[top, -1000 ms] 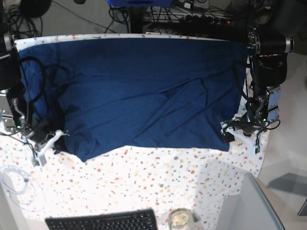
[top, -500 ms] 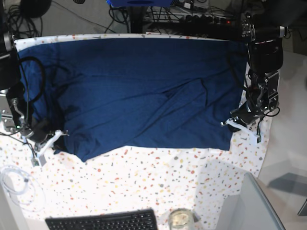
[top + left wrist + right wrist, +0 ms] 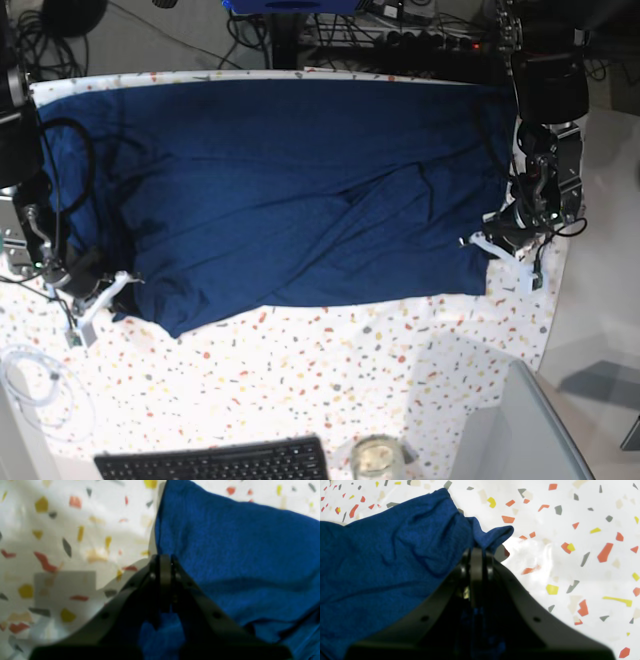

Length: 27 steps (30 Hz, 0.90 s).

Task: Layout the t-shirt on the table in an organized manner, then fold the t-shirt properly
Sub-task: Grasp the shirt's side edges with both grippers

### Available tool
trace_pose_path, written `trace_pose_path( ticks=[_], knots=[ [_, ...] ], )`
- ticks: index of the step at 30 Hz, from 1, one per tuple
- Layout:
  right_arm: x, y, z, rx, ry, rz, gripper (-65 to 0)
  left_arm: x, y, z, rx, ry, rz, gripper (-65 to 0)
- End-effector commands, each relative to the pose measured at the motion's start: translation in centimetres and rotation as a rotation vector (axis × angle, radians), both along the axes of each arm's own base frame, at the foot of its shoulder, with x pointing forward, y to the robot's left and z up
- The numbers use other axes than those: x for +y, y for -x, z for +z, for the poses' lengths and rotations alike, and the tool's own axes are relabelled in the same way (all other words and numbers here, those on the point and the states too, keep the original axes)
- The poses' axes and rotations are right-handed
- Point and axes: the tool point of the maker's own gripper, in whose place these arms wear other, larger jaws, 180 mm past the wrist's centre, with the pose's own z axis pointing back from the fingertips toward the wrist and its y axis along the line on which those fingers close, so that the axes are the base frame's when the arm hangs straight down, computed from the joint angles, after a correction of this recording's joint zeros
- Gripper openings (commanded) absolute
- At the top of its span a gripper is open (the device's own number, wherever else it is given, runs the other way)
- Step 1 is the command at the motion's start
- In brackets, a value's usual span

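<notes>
The dark navy t-shirt (image 3: 280, 190) lies spread over the far half of the speckled white table (image 3: 330, 370), with creases across its middle. My left gripper (image 3: 488, 243) is at the shirt's near right corner. In the left wrist view it (image 3: 163, 558) is shut on the t-shirt's (image 3: 237, 555) edge, and blue cloth shows between the fingers. My right gripper (image 3: 118, 288) is at the near left corner. In the right wrist view it (image 3: 477, 551) is shut on a bunched fold of the t-shirt (image 3: 382, 555), from which a small flap sticks out past the tips.
A black keyboard (image 3: 215, 462) and a glass jar (image 3: 375, 458) sit at the table's near edge. A white cable coil (image 3: 30, 380) lies at the near left. A grey panel (image 3: 520, 430) stands at the near right. Cables and gear crowd the back.
My left gripper has closed on the shirt's near right corner and drawn it a little to the right and away. The right arm has not moved.
</notes>
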Motion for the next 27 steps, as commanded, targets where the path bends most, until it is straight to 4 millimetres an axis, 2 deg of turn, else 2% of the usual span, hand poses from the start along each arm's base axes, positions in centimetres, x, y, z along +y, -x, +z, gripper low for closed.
trace_pose_path(
  ticks=[1,11,15,19,22,23,25,27],
  knots=[
    [-0.6,-1.9,2.3,-0.070,-0.007,-0.009,-65.0,0.7,-1.0,1.2,-0.039,-0.011,0.000,-65.0],
    [-0.6,-1.9,2.3,-0.070,-0.005,-0.009,-65.0,0.6,0.2,0.5,-0.017,-0.007,0.001,-65.0],
    [-0.6,-1.9,2.3,-0.070,-0.005,-0.009,-65.0,0.4,0.3,1.5,-0.048,-0.024,-0.016,-36.0],
    [-0.6,-1.9,2.3,-0.070,-0.005,-0.009,-65.0,0.7,0.2,3.0,-0.093,-0.048,-0.025,-18.8],
    [-0.6,-1.9,2.3,-0.069,-0.003,-0.007,-65.0,2.5,-0.4,4.3,-0.131,-0.054,0.032,-13.8],
    [-0.6,-1.9,2.2,-0.068,-0.002,-0.007,-65.0,3.0,-0.5,4.4,-0.131,-0.055,0.045,-14.0],
    [-0.6,-1.9,2.2,-0.067,-0.002,-0.006,-65.0,3.3,-2.1,5.2,-0.152,-0.047,0.056,-14.0],
    [-0.6,-2.0,2.3,-0.069,-0.002,-0.006,-65.0,3.4,-3.1,4.9,-0.142,-0.028,0.068,-14.0]
  ],
)
